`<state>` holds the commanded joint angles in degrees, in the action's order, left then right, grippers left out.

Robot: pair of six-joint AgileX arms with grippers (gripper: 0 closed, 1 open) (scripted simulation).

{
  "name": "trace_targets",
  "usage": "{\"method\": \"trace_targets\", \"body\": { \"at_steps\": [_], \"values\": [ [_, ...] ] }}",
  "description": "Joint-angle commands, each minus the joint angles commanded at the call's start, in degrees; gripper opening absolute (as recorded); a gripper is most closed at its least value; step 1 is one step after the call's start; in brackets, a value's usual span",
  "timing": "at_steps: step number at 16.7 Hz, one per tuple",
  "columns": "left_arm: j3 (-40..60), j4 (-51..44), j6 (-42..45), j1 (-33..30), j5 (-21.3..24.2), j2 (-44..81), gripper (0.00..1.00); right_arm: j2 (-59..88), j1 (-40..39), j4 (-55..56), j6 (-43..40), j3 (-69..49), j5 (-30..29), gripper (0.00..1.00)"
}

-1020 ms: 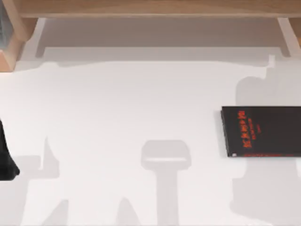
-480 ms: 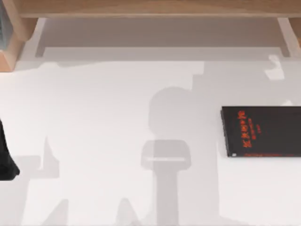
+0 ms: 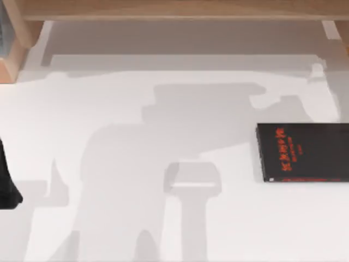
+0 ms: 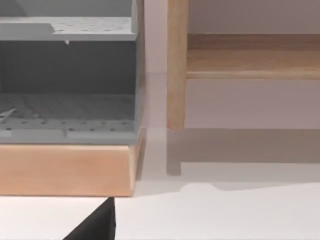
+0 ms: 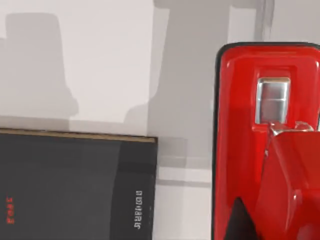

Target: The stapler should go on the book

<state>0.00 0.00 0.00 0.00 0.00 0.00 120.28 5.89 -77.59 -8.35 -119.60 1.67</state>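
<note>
A white table (image 3: 136, 229) runs up to a wooden shelf (image 3: 174, 10) at the back. The book (image 3: 305, 152) lies flat at the table's right edge. In the right wrist view the stapler (image 5: 250, 150) looms beside the book; I cannot tell either gripper's grip.

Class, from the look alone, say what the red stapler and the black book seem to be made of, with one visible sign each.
Stapler: probably glossy plastic, smooth red shell with a shiny metal insert. Book: likely matt card or paper cover, flat black with printed red lettering.
</note>
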Motion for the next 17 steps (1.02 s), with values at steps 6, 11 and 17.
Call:
{"method": "trace_targets", "body": {
  "at_steps": [6, 11, 17],
  "values": [
    [0.0, 0.0, 0.0, 0.0, 0.0, 0.0, 1.0, -8.34, -10.28, 12.64, 12.02, 22.5, -0.4, 0.0],
    [0.0, 0.0, 0.0, 0.0, 0.0, 0.0, 1.0, -11.12, -16.18, 19.9, 19.36, 35.47, -0.98, 0.0],
    [0.0, 0.0, 0.0, 0.0, 0.0, 0.0, 1.0, -11.67, -17.97, 22.05, 21.66, 39.38, -1.22, 0.0]
  ]
}}
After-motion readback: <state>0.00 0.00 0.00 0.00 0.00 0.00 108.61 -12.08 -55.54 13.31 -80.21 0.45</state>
